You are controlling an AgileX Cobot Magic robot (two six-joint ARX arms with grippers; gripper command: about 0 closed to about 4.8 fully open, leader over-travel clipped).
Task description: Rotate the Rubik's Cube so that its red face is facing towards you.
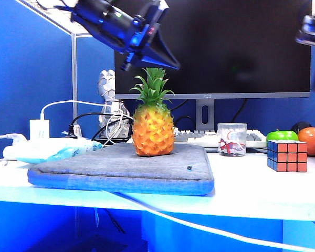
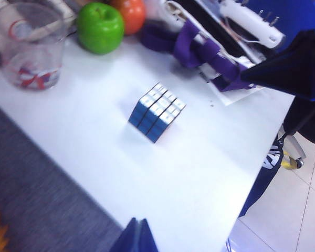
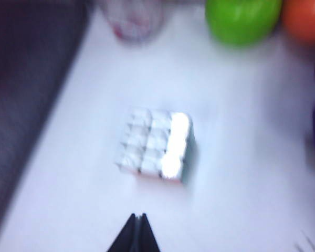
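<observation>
Rubik's Cube [image 1: 287, 156], a small rigid plastic puzzle with slick stickered sides, sat on the white table's [image 1: 252, 194] right, likely best pinched across opposite faces; left gripper [image 1: 147, 52] and right gripper [image 3: 138, 231] hovered above, fingers closed, empty.

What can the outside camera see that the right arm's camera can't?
Only the exterior view shows the pineapple, the monitor, the keyboard, the left gripper raised above the pineapple and the Rubik's Cube side colours. Only the right wrist view shows the cube's top. Both show the cube, green apple, glass and grey mat.
</observation>
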